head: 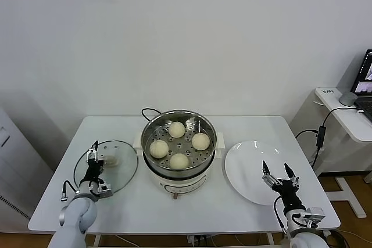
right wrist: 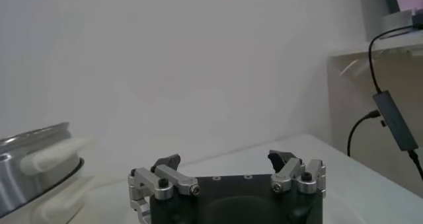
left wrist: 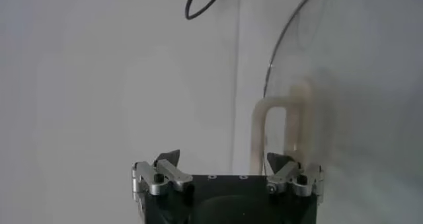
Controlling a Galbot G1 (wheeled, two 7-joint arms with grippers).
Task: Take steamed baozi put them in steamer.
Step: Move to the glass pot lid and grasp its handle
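Baozi: all four (head: pixel 176 129), (head: pixel 200 141), (head: pixel 159 148), (head: pixel 179 161) sit on the perforated floor of the steamer (head: pixel 178 121), apart from each other; to my eye the loading is done.
Plate: the white plate (head: pixel 250 161) on my right carries nothing.
Left pincer: my left pincer (head: pixel 95 156) hangs over the glass lid (head: pixel 122 172), fingers spread, nothing between them; in the wrist view the lid's handle (left wrist: pixel 284 129) stands just ahead of it.
Right pincer: my right pincer (head: pixel 278 173) hovers over the near edge of the plate, fingers spread, pinching nothing.
Risk, lid: if I reach for the handle off-centre, one finger could push the lid across the worktop (head: pixel 261 129) rather than straddle the handle; smooth glass looks likely to slide.
Risk, steamer: a lid carried low could knock the steel rim or press onto a bun.
Risk, cord: the black cord (head: pixel 148 110) loops behind the pot; a snag there would drag the steamer.
Risk, right arm: a careless sweep inward could nudge the plate towards the pot.
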